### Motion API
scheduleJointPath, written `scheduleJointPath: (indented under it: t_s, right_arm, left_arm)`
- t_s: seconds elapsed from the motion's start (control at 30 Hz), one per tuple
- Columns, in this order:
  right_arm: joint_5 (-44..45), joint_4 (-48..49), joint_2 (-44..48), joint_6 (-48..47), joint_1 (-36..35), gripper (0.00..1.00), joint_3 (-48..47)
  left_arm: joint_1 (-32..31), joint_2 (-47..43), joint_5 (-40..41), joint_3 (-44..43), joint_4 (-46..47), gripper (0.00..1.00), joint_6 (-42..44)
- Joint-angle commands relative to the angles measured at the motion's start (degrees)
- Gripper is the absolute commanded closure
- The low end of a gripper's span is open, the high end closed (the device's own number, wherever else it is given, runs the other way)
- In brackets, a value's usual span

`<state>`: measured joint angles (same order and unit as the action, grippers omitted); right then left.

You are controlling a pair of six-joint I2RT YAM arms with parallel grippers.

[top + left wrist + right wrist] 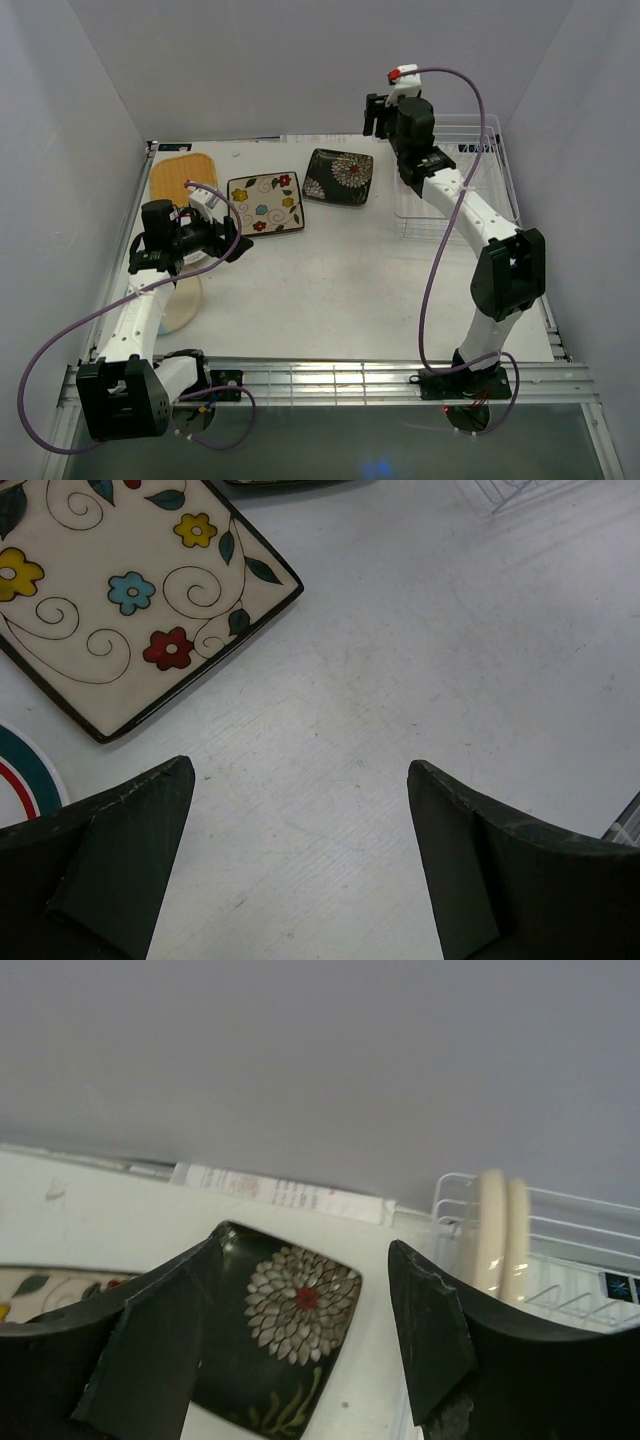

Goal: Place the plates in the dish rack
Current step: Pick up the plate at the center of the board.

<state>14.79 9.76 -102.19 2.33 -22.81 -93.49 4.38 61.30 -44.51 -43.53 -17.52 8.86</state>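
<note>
Cream floral plate [265, 203], black floral plate [339, 176]

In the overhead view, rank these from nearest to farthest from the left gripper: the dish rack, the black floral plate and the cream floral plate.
1. Cream floral plate: just beyond the left gripper, slightly to its right.
2. Black floral plate: farther back, to the right of the cream one.
3. Dish rack: far over on the right side.
</note>
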Motion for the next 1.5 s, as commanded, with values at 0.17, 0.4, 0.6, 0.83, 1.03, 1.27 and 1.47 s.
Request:
scheduleJointPath:
  t_s: [0.17, 0.4, 0.6, 0.83, 1.03, 1.27, 1.47]
  right_arm:
    - [-4.14, 3.34, 3.14, -10.67, -6.81, 0.23, 5.33]
    - [-7.48, 2.29, 3.14, -13.4, -10.24, 0.18, 8.68]
    - [-6.44, 3.58, 2.96, -15.85, -16.37, 0.15, 14.28]
    - [-3.98, 12.38, 4.98, -18.94, -21.05, 0.14, 22.2]
    - [-4.15, 19.5, 5.25, -18.49, -22.54, 0.12, 27.66]
    - [-0.74, 24.35, 4.72, -24.83, -26.23, 0.04, 32.76]
    - [-2.13, 22.75, 5.25, -23.25, -27.38, 0.02, 33.72]
  left_arm:
    - [0.1, -0.57, -0.49, 0.02, 0.73, 0.02, 1.42]
    - [0.1, 1.45, 1.0, -0.94, -0.06, 0.02, 1.42]
    - [0.1, 4.88, 3.37, -2.87, -0.15, 0.02, -0.51]
    - [0.1, 10.32, 9.34, -7.17, 0.11, 0.02, -4.11]
    - [0.19, 18.32, 11.46, -13.49, -1.37, 0.02, -6.13]
    - [0.19, 31.41, 12.08, -22.19, -4.28, 0.02, -8.33]
    - [0.1, 39.33, 13.22, -29.59, -5.68, 0.02, -11.14]
